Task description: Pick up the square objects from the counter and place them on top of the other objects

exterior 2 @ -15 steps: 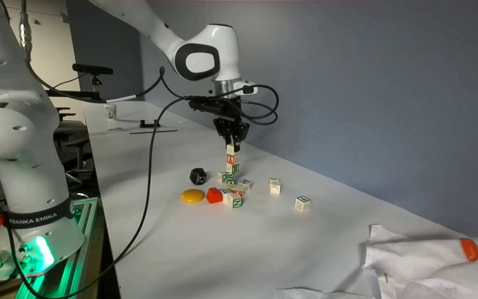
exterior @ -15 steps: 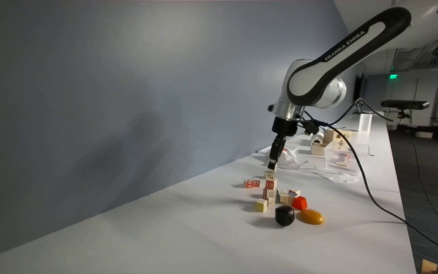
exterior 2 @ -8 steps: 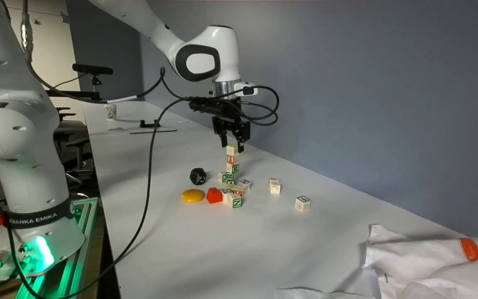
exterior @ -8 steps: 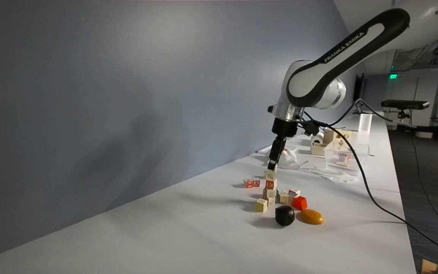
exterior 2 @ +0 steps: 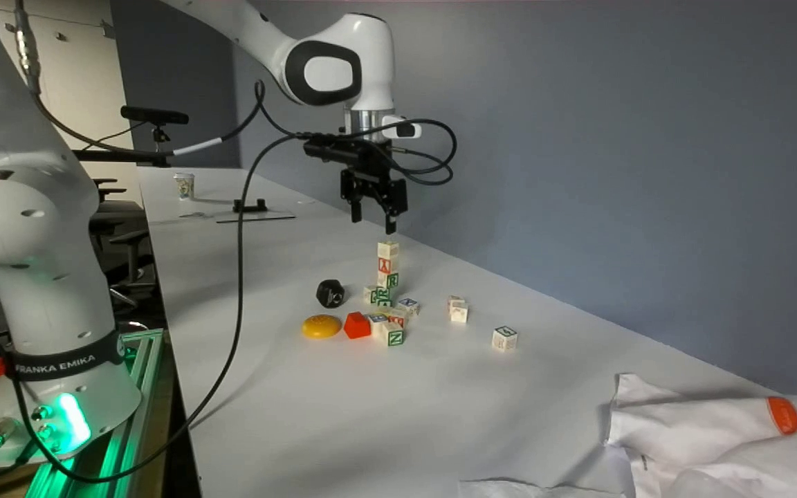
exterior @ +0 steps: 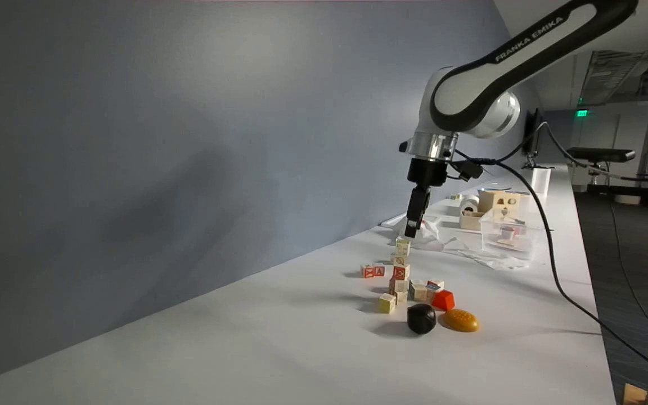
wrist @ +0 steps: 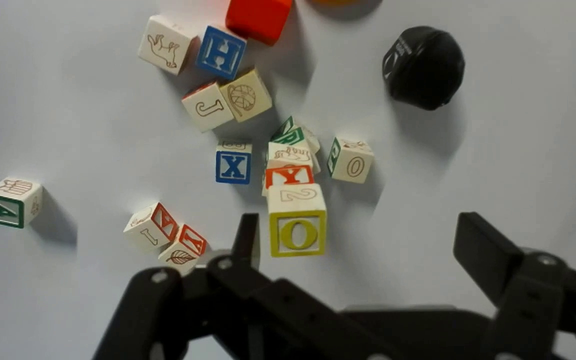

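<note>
Hanging just higher than the tower (exterior 2: 387, 273) is the gripper (exterior 2: 373, 225), and I can see its two fingers (wrist: 485, 254) spread wide apart. The tower is wood blocks piled a little crooked, and it stands on the white counter (exterior 2: 343, 415). Its top block (wrist: 297, 222) has a yellow O, and a gap shows between that block and the gripper. More blocks sit on the counter around the tower. The X block (wrist: 233, 166) is just beside it, and the ring block (wrist: 354, 165) is just beside it too, on the opposite side. The H block (wrist: 221, 52), the J block (wrist: 209, 107), the yarn block (wrist: 245, 96) and the animal block (wrist: 164, 45) make a bunch near the tower. Side by side near the tower are the A block (wrist: 152, 227) and the leaf block (wrist: 180, 256). The 4 block (wrist: 13, 202) is well apart from the tower. The black piece (wrist: 424, 67), red piece (wrist: 259, 17) and orange piece (exterior 2: 321, 326) are near the tower.
</note>
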Robot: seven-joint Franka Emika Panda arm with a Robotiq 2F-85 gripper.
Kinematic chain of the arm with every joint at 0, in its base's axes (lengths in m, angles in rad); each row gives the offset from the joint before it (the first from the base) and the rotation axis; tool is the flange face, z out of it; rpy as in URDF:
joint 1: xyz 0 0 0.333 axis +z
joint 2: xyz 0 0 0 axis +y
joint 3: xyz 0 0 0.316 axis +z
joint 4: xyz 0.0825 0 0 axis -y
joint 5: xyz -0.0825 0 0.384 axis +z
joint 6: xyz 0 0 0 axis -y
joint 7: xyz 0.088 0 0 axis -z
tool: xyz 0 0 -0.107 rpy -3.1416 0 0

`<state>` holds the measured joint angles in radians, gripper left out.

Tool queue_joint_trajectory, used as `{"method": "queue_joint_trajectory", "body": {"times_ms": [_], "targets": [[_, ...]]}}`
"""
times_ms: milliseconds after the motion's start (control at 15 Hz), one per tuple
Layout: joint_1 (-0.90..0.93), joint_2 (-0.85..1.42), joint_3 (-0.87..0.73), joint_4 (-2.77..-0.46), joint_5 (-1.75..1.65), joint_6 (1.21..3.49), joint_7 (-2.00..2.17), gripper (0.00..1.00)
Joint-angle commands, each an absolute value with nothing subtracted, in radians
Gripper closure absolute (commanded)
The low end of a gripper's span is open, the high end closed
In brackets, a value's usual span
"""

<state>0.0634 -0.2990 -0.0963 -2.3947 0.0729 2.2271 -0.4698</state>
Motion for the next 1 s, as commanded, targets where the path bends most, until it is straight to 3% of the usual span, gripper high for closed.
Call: {"method": "queue_joint_trajectory", "body": {"times_ms": [0, 267, 467, 933], "targets": [[0.038, -0.405, -0.084, -2.395, 0.015, 2.122, -0.437, 0.00], [-0.024, -0.484, -0.071, -2.413, -0.089, 2.118, -0.327, 0.00], [-0.060, -0.505, -0.076, -2.410, -0.146, 1.984, -0.256, 0.00], [-0.028, -0.467, -0.098, -2.392, -0.110, 2.042, -0.302, 0.00]]}}
